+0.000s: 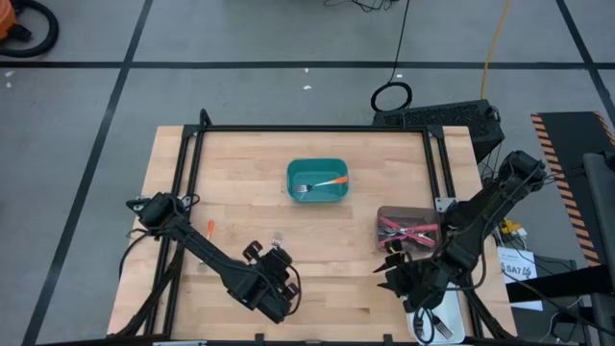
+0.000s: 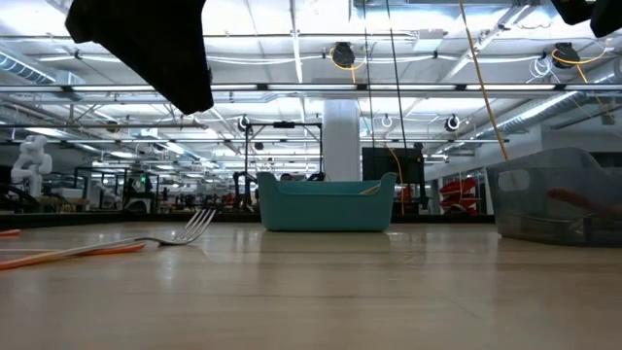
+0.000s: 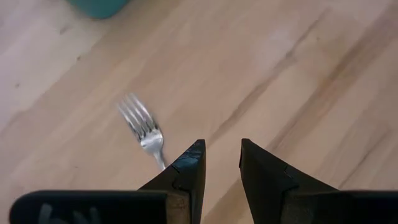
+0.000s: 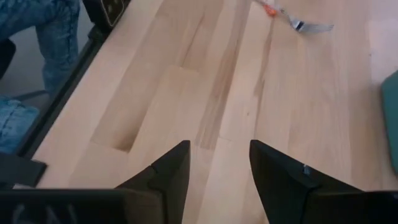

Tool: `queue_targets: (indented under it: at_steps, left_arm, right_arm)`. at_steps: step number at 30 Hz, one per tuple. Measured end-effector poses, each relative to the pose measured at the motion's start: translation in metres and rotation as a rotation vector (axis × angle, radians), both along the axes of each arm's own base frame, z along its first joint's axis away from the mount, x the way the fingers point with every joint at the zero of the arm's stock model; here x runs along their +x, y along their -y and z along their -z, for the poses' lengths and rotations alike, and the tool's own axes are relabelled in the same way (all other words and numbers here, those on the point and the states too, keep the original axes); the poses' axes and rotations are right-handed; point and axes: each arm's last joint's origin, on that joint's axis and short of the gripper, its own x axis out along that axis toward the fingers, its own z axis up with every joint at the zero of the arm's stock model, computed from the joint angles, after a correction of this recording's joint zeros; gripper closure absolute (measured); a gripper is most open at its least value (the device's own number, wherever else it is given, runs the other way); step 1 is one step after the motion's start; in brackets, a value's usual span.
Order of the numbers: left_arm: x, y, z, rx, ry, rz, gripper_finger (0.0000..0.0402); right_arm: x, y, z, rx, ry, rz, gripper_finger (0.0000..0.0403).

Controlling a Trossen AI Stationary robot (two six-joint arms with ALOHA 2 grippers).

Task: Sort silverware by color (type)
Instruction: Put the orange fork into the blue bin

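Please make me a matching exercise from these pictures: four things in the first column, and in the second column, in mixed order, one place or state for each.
Column one:
A. teal bin
B. clear bin
C. left gripper
D. right gripper

Column two:
1. holds red-handled forks
2. open and empty, beside a fork lying on the wood
3. holds one orange-handled fork
4. open and empty over bare wood, near the clear bin

Pairs: A-3, B-1, C-2, D-4
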Motion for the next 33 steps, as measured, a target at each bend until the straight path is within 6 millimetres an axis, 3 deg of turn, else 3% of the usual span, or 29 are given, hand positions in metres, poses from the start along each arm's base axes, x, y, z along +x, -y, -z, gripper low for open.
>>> queue_targets:
  at_steps: [6, 15, 21, 25, 29, 33]
  left_arm:
    - [-0.002, -0.004, 0.001, -0.086, -0.012, -0.142, 0.0302]
    - [-0.001, -0.021, 0.008, -0.003, -0.102, -0.198, 0.0302]
    - [0.009, -0.029, 0.014, 0.094, -0.131, -0.086, 0.0302]
    - [0.012, -0.036, 0.017, 0.137, -0.255, 0.06, 0.0302]
    - [0.016, -0.057, 0.01, 0.052, -0.466, 0.31, 0.0302]
    - [0.026, -0.084, 0.004, 0.033, -0.567, 0.537, 0.0302]
  right_arm:
    - [0.001, -0.001, -0.001, 0.008, 0.013, -0.001, 0.0244]
    - [0.002, -0.002, -0.002, 0.019, 0.024, 0.0, 0.0244]
    - [0.002, -0.002, -0.003, 0.018, 0.035, -0.01, 0.0244]
    - [0.002, -0.002, -0.003, 0.018, 0.033, -0.011, 0.0244]
    - [0.002, -0.002, -0.002, 0.01, 0.032, -0.019, 0.0244]
    - [0.002, -0.002, -0.002, -0.002, 0.034, -0.033, 0.0244]
